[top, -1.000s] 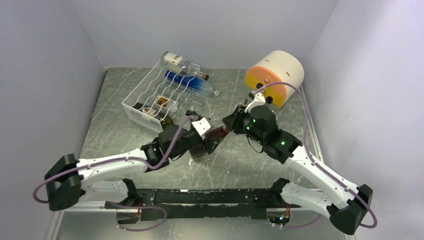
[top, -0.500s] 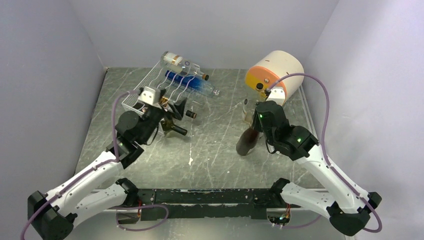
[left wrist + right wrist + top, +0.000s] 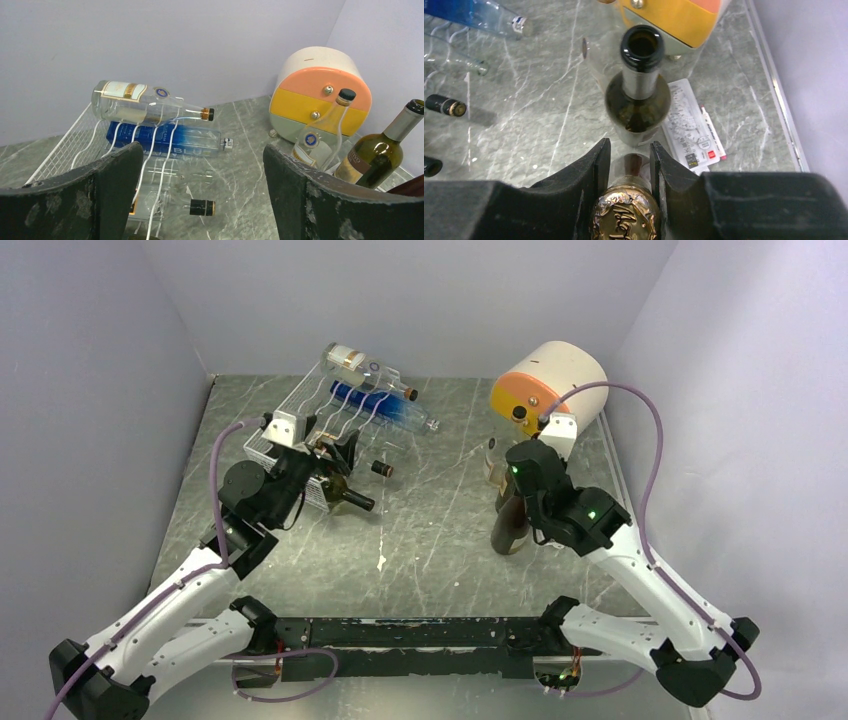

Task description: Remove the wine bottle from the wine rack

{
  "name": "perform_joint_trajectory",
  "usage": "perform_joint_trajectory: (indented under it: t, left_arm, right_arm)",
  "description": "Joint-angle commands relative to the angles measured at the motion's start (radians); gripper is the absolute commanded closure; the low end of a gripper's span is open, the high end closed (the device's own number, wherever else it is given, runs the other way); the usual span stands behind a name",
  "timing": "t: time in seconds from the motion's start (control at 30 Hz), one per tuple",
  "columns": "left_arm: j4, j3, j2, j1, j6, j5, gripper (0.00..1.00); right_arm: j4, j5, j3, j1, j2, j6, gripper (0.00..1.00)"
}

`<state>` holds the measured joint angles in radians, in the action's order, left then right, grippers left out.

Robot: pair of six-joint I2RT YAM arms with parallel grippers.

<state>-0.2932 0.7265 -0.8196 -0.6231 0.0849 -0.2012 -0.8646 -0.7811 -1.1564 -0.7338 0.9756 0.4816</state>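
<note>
Left hand (image 3: 201,165) gaping — clear bottle (image 3: 145,102) atop wine rack (image 3: 60,150).

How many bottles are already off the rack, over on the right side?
3. A dark bottle, held at its neck by the right gripper; an uncapped green bottle and a clear capped bottle standing just beyond it, near the round drawer box. None seem hidden there.

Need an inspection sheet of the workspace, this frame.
Surface: grey marbled table, small white mark mid-front.
Job's things: white wire wine rack, clear bottle and blue bottle lying at its far end, dark bottle neck sticking out near corner; gold-foiled wine bottle off the rack.
Clutter: round drawer unit, open dark bottle, leaflet.
End effectors: left end effector open above rack; right end effector shut on gold-foiled wine bottle.
Cables: purple cable looping off each arm.
Surroundings: lilac walls.
</note>
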Motion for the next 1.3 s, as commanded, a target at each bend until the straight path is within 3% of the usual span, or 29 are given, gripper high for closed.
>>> perform_joint_trajectory:
  t: [0.0,0.27,0.37,0.5,0.7,0.83,1.0,1.27]
  left_arm:
    - [0.015,0.028,0.016,0.011,-0.026,-0.014,0.06]
    - [0.03,0.032,0.025,0.02,-0.051,-0.062,0.03]
    - [0.04,0.034,0.038,0.039,-0.05,-0.059,0.02]
    - [0.051,0.038,0.054,0.076,-0.046,-0.066,0.01]
    - [0.054,0.038,0.086,0.131,-0.029,-0.054,0.0]
    - [0.055,0.037,0.096,0.143,-0.035,-0.063,0.0]
    - [0.062,0.04,0.104,0.151,-0.042,-0.083,0.0]
    - [0.061,0.033,0.127,0.152,-0.065,-0.176,0.0]
  right_arm:
    - [0.109,-0.158,0.025,0.009,-0.079,-0.044,1.0]
    - [0.133,-0.133,0.075,0.011,-0.116,-0.058,0.98]
    - [0.109,-0.13,0.075,0.011,-0.12,-0.052,0.76]
    - [0.044,-0.097,0.024,0.011,-0.12,-0.06,0.39]
    - [0.02,0.026,-0.114,0.011,-0.121,-0.175,0.13]
    - [0.085,0.231,-0.201,0.009,-0.062,-0.329,0.1]
    - [0.173,0.411,-0.328,0.001,0.147,-0.42,0.08]
    - [0.335,0.301,-0.559,-0.127,0.604,-0.564,0.02]
